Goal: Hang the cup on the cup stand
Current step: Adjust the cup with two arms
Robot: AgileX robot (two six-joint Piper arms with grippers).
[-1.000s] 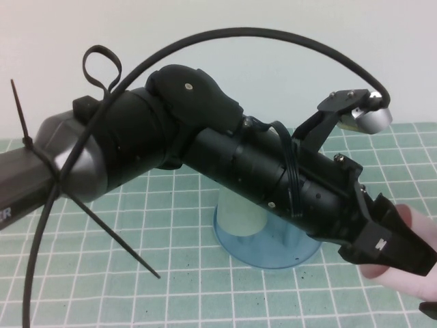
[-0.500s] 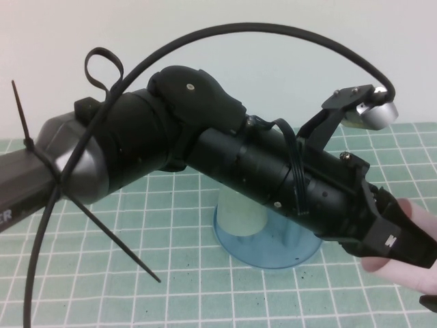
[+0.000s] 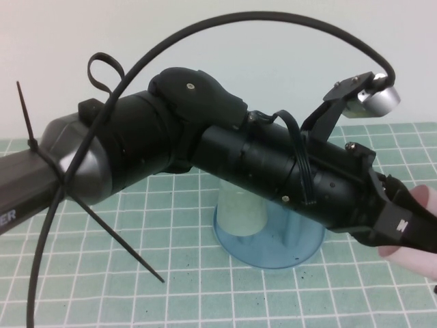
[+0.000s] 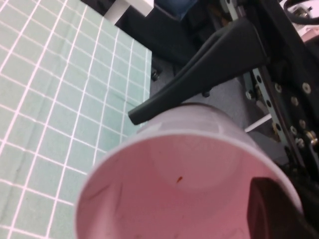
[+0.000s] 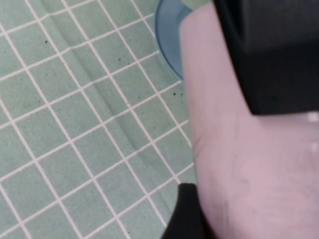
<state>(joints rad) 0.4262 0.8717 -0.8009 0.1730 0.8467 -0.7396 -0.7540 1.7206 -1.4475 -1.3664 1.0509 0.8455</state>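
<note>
The pale pink cup (image 3: 425,199) hangs in the air at the far right, right of the cup stand (image 3: 266,251), a translucent blue dish. My left gripper (image 3: 413,236) reaches across the table and is shut on the cup's rim. One of its fingers (image 4: 271,211) sits inside the cup (image 4: 169,189). My right gripper, almost out of the high view, grips the cup (image 5: 249,169) from outside. One of its fingers (image 5: 187,216) presses the cup's wall and also shows in the left wrist view (image 4: 199,74).
A pale green cup (image 3: 240,212) stands upside down on the stand, half hidden behind my left arm (image 3: 205,143). The stand's pegs are mostly hidden. The green grid mat (image 3: 171,273) covers the table. The stand's rim (image 5: 167,35) shows in the right wrist view.
My left gripper and the pink cup have moved up and to the right. The right gripper has slid a little further out of the high view.
</note>
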